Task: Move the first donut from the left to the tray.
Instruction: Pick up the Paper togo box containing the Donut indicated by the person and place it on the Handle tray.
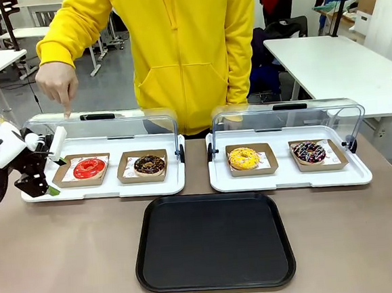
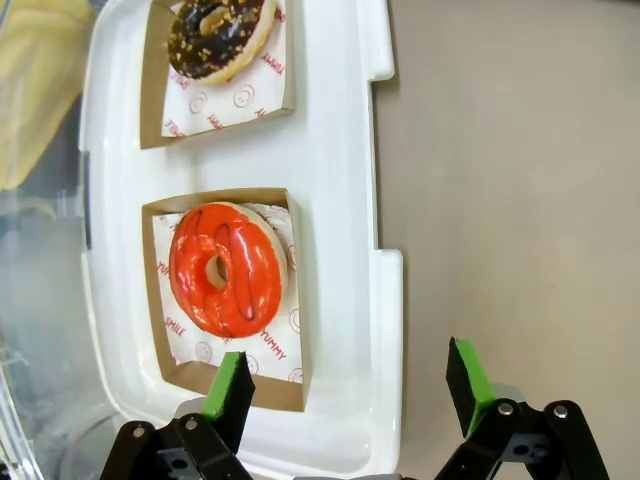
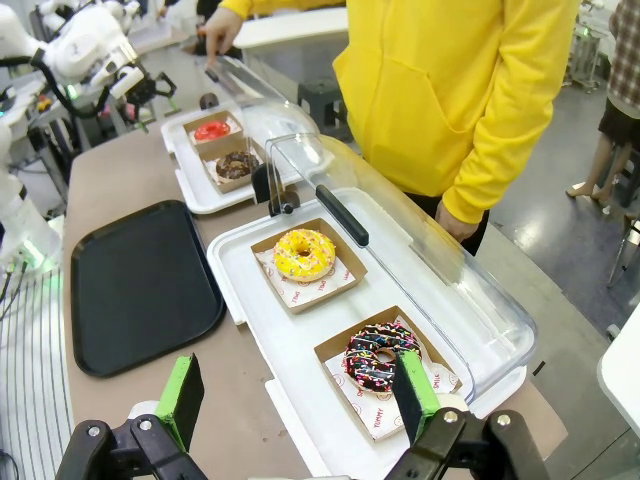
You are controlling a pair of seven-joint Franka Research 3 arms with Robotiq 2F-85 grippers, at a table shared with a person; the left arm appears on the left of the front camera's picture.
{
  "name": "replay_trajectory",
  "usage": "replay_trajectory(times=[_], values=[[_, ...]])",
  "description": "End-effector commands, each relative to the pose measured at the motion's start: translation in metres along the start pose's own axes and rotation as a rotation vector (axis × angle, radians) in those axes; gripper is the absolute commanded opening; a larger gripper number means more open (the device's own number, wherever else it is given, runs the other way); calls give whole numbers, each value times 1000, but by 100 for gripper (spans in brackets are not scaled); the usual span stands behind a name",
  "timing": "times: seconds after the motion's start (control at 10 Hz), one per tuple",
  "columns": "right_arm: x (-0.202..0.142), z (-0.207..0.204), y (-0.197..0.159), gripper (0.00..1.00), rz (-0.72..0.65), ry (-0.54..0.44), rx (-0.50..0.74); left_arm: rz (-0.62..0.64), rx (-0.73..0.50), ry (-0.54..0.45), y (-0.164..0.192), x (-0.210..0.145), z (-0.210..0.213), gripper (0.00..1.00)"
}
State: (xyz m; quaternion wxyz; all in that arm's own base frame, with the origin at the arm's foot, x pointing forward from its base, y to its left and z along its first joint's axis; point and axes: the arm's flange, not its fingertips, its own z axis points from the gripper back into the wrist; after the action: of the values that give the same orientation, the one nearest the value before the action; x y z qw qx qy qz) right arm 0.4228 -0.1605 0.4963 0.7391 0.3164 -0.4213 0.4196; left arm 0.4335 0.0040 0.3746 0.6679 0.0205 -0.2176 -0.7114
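At the table [image 1: 69, 265], left gripper [image 2: 348, 372] hangs spread wide, empty.

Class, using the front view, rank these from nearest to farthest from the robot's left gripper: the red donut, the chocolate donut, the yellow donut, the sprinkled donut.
Measured from the left gripper:
1. red donut, far left, just beside it.
2. chocolate donut, left of centre.
3. yellow donut, right of centre.
4. sprinkled donut, far right.

access: red donut [image 1: 89, 168] open from front | lid [image 1: 133, 124] blocks rear | tray [image 1: 214, 243] unobstructed
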Motion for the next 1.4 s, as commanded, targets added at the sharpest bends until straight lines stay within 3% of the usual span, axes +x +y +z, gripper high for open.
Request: replay_trajectory(times=[0.0, 0.2, 0.7, 0.9, 1.3], values=[[2, 0, 0, 100, 8, -14, 1, -5, -2, -6, -9, 2, 8, 100], [2, 0, 0, 100, 8, -14, 1, 1, 33, 34, 17, 0, -4, 100], [2, 0, 0, 100, 8, -14, 1, -19, -39, 173, 67, -3, -31, 100], [2, 0, 0, 100, 8, -14, 1, -18, -49, 222, 72, -12, -37, 100], [2, 0, 0, 100, 8, -14, 1, 3, -85, 222, 74, -25, -49, 100]])
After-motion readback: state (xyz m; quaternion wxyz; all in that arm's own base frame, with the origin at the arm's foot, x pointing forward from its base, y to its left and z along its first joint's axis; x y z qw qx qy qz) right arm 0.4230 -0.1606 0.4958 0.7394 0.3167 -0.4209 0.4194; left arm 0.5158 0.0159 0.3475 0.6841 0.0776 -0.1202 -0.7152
